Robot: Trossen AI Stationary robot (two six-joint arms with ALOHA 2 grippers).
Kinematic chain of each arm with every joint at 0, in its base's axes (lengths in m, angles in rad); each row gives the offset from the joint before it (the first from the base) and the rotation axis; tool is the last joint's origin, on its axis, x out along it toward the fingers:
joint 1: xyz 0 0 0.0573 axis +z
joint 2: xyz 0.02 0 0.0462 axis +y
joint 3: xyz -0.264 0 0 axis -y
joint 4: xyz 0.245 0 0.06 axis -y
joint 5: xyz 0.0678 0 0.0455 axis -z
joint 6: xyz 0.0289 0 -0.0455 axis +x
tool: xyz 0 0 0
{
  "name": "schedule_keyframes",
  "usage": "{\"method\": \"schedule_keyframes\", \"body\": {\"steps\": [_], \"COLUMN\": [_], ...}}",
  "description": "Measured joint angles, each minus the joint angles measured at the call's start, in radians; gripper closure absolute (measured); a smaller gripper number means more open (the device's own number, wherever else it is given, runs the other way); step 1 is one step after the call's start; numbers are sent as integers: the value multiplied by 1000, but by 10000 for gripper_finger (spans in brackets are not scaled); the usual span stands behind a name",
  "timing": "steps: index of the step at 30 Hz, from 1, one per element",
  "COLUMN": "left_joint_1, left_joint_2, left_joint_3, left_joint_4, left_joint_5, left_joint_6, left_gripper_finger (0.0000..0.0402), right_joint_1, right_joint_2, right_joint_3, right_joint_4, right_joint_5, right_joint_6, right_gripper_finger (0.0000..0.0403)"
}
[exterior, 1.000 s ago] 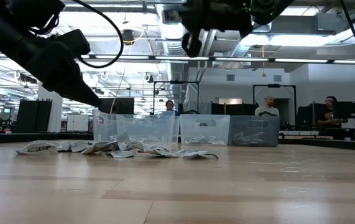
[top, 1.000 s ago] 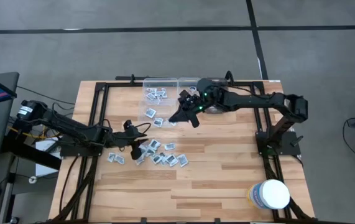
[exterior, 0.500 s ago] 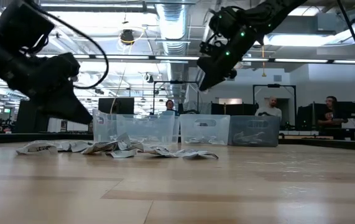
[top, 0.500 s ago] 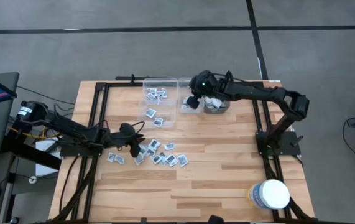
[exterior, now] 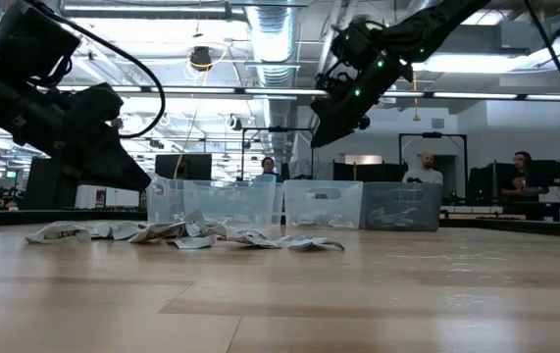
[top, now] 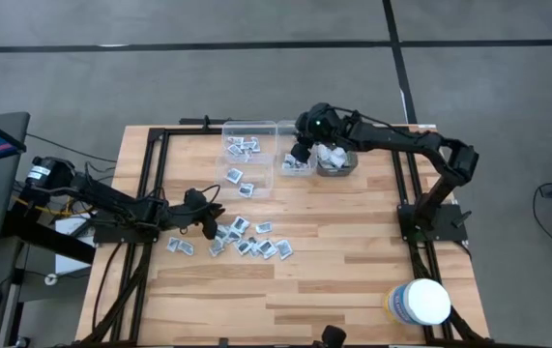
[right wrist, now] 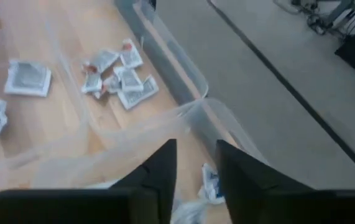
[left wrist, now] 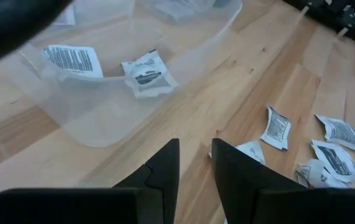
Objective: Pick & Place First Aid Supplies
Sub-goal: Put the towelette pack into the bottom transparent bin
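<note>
The right pincer (top: 302,150) hangs over the middle clear bin (top: 297,160) at the bench's far edge, its fingers a little apart with nothing visible between them, probably because a packet has just been let go there; that bin already holds a few white packets. The left pincer (top: 210,217) sits low beside the loose packets (top: 252,242) strewn mid-bench, fingers parted and empty, placed to take the next one. More packets lie in the left bin (top: 244,155). The packets lie flat, printed faces up, turned every which way; being oblong, several show a clear long axis from here.
</note>
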Motion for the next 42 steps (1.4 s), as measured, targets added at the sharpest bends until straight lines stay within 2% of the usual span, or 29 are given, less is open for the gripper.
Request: {"method": "schedule_keyframes", "body": {"steps": [5, 8, 11, 16, 21, 27, 30, 36, 42], "left_joint_1": [0, 0, 0, 0, 0, 0, 0, 0, 0], "left_joint_2": [0, 0, 0, 0, 0, 0, 0, 0, 0], "left_joint_3": [0, 0, 0, 0, 0, 1, 1, 1, 1], "left_joint_4": [3, 5, 6, 6, 6, 6, 6, 6, 6], "left_joint_5": [0, 4, 26, 87, 154, 166, 166, 166, 168], "left_joint_6": [2, 2, 2, 2, 2, 2, 2, 2, 2], "left_gripper_finger": [308, 308, 308, 308, 308, 308, 308, 308, 308], "right_joint_1": [22, 64, 131, 274, 437, 619, 690, 725, 712], "right_joint_2": [3, 2, -4, -4, 3, 57, 118, 169, 189], "right_joint_3": [-2, -2, -2, -2, -2, -29, -23, -24, -23], "right_joint_4": [-11, -19, -20, -80, -223, -268, -202, -81, -85], "right_joint_5": [0, -2, -64, -175, -252, -261, -254, -197, -176], "right_joint_6": [0, -53, -139, -230, -233, -209, -201, -80, -77], "right_gripper_finger": [262, 251, 246, 250, 263, 276, 277, 269, 264]}}
